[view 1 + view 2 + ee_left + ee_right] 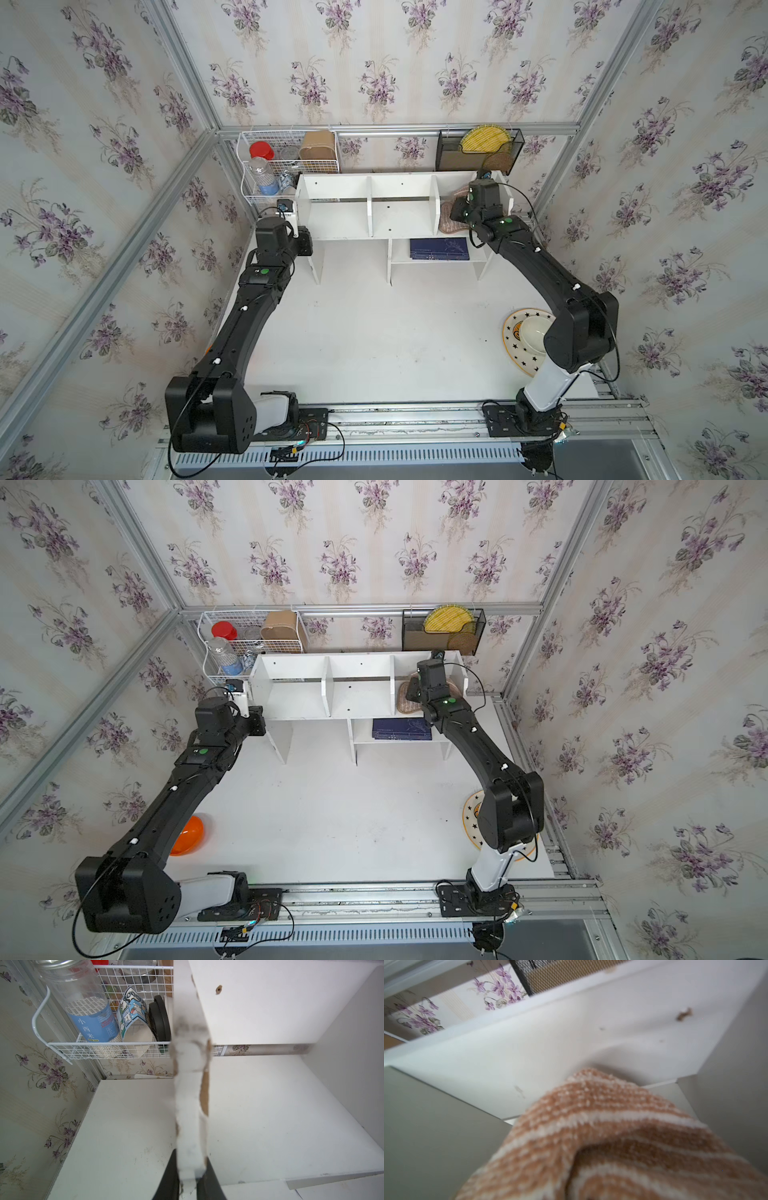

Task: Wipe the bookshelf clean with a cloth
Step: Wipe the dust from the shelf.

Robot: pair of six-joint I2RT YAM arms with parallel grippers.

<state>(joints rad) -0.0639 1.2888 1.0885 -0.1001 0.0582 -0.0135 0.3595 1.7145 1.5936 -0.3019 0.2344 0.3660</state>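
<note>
The white bookshelf (340, 216) (299, 696) stands at the back of the table in both top views. My left gripper (297, 222) is shut on the front edge of its left side panel; the wrist view shows both black fingers pinching that chipped panel (191, 1084), with the gripper (190, 1155) around it. My right arm reaches into the right compartment. The tan striped cloth (451, 226) (405, 704) lies on that compartment's floor under the wrist. In the right wrist view the cloth (612, 1136) bunches over the jaws and hides them, facing the shelf's back panel (571, 1043).
A white wire basket (286, 153) with a bottle and jars hangs behind the shelf's left end. A black mesh rack (478, 151) hangs at the back right. A blue book (439, 249) lies on the lower shelf. A starred plate (525, 336) and an orange bowl (189, 835) sit near the arms.
</note>
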